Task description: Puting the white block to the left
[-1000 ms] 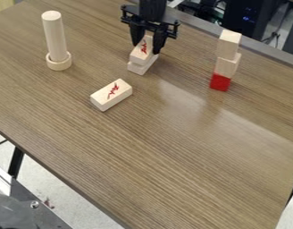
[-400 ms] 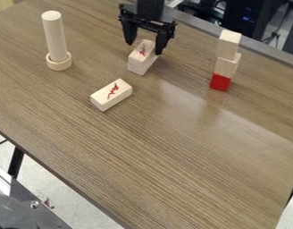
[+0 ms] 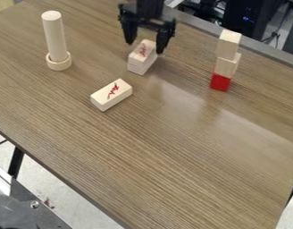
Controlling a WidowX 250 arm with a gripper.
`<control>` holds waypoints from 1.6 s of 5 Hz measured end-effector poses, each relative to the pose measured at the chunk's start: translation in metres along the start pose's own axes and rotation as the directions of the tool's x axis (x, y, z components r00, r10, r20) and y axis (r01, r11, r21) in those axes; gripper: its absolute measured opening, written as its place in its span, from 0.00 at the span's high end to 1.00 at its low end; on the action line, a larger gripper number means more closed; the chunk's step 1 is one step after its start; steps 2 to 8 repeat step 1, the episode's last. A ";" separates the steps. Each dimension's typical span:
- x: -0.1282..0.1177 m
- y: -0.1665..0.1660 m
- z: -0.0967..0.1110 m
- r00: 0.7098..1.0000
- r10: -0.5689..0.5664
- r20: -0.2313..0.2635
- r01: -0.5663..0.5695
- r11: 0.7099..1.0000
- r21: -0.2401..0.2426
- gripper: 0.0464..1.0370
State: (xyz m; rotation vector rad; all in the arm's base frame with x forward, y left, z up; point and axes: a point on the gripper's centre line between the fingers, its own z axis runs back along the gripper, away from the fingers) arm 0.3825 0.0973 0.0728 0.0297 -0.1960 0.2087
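Note:
The black gripper (image 3: 146, 47) hangs at the top centre of the camera view, its fingers spread wide on either side of the far end of a two-block stack. On top of that stack lies a white block (image 3: 143, 51) with a red mark, resting on a second pale block (image 3: 139, 68) that it nearly covers. Another white block with a red mark (image 3: 112, 94) lies by itself on the table, nearer the camera and to the left of the stack.
At the upper left a pale cylinder (image 3: 55, 36) stands upright in a round ring base (image 3: 59, 62). To the right is a tower of two pale blocks (image 3: 226, 65) on a red block (image 3: 220, 82). The wooden table (image 3: 173, 147) extends toward the camera.
The gripper's fingers have spread apart and it has let go of the upper block. That block has come down flat onto the lower one.

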 end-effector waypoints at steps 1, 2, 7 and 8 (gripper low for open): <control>-0.010 0.013 0.036 0.998 0.044 0.045 -0.043 0.999 -0.009 0.04; -0.010 0.013 0.036 0.998 0.044 0.045 -0.043 0.999 -0.009 0.04; -0.010 0.013 0.036 0.998 0.044 0.045 -0.043 0.999 -0.009 0.04; -0.010 0.013 0.036 0.998 0.044 0.045 -0.043 0.999 -0.009 0.04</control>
